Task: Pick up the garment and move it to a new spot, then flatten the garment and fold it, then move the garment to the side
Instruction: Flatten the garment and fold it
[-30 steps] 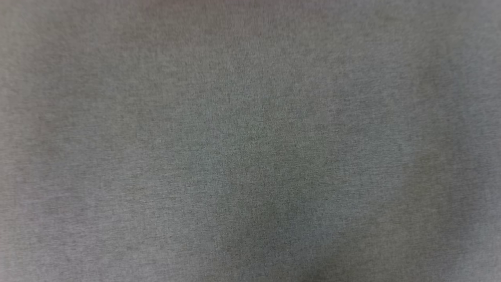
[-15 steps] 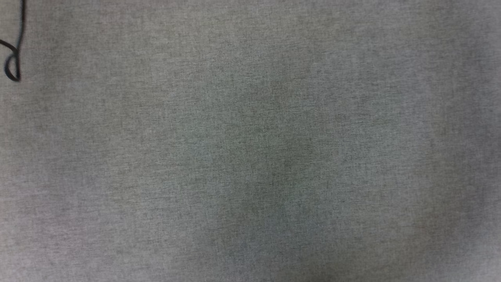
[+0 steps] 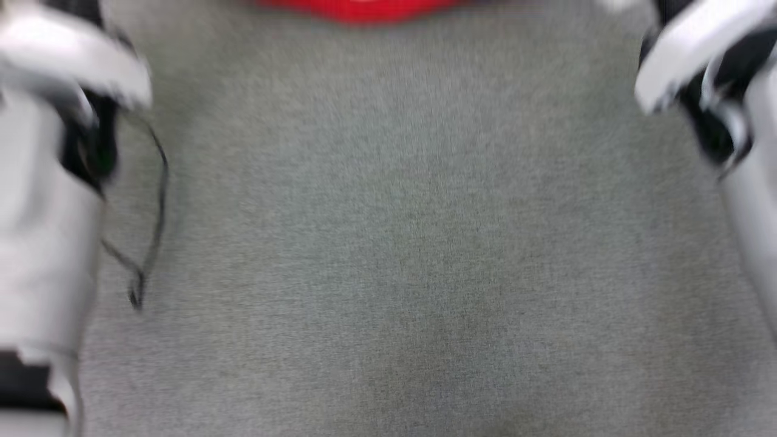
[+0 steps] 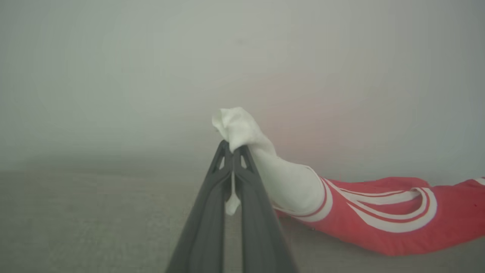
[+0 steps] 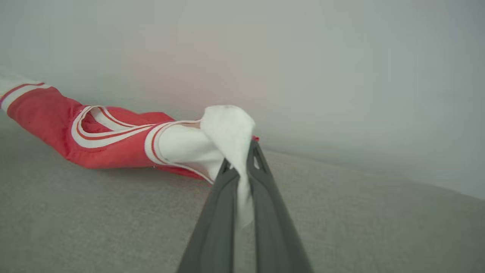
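Note:
The garment [image 4: 379, 220] is a red shirt with white sleeves and red-white striped trim, stretched low over a grey fabric surface [image 4: 94, 227]. In the left wrist view my left gripper [image 4: 232, 149] is shut on a white sleeve end [image 4: 242, 131], with the red body trailing off to the right. In the right wrist view my right gripper [image 5: 240, 159] is shut on the other white sleeve [image 5: 227, 129], and the garment [image 5: 57, 125] runs off to the left. In the blurred head view a strip of the red garment [image 3: 364, 9] lies at the top edge, between my two pale forearms [image 3: 48, 182].
The grey fabric surface [image 3: 394, 243] spreads across the middle of the head view. A thin black cable [image 3: 152, 230] loops beside my left forearm. My right forearm [image 3: 716, 91] stands at the upper right. A plain pale wall [image 4: 151, 76] rises behind the surface.
The head view has swung: both forearms, the black cable and a red strip of the garment have come into it, where before there was just grey fabric.

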### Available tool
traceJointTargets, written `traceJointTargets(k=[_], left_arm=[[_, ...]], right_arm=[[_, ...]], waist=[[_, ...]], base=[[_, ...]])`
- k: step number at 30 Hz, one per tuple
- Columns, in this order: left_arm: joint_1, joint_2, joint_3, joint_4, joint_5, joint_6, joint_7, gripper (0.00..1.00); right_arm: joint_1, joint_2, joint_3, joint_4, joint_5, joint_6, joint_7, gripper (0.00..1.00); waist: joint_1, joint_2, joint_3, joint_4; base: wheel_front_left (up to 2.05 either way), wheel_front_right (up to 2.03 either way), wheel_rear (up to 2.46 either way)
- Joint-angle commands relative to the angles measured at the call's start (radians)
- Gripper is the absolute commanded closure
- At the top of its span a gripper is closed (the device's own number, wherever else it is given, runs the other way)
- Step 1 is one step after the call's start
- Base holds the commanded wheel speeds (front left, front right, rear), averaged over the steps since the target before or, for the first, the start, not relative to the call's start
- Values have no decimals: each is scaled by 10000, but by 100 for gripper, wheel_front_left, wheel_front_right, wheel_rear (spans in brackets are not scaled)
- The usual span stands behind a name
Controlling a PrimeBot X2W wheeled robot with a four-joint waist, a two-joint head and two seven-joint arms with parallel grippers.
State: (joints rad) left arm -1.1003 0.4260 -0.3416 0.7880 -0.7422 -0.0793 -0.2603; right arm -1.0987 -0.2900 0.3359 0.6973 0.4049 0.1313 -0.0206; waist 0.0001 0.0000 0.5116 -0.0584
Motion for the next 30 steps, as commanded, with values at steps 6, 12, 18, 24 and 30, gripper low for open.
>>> traceJointTargets(k=[6, 12, 18, 24, 30], left_arm=[[3346, -585, 639, -527, -25, -139, -71, 100], [5924, -815, 1020, -1168, 132, 68, -70, 100], [8271, -654, 1090, -2019, 123, 377, -38, 100], [10373, -447, 1333, -3123, -237, 972, 271, 100], [11973, -307, 1518, -3972, -383, 1661, 507, 100]], right_arm=[[3006, -671, 261, -686, 1118, -10, 153, 100], [5527, -1123, 146, -1687, 2021, -9, 903, 100], [7861, -1321, -245, -2730, 2271, -9, 1830, 100], [10104, -1202, -962, -3887, 2009, -9, 2578, 100], [12005, -741, -1914, -4460, 1383, -12, 3020, 100]], waist=[[-1, 0, -2681, 447], [-1, 0, -4017, 500], [-1, 0, -4925, 450], [-1, 0, -5381, 377], [-1, 0, -5553, 358]], base=[[0, 0, 0], [0, 0, 0], [0, 0, 0], [0, 0, 0], [0, 0, 0]])
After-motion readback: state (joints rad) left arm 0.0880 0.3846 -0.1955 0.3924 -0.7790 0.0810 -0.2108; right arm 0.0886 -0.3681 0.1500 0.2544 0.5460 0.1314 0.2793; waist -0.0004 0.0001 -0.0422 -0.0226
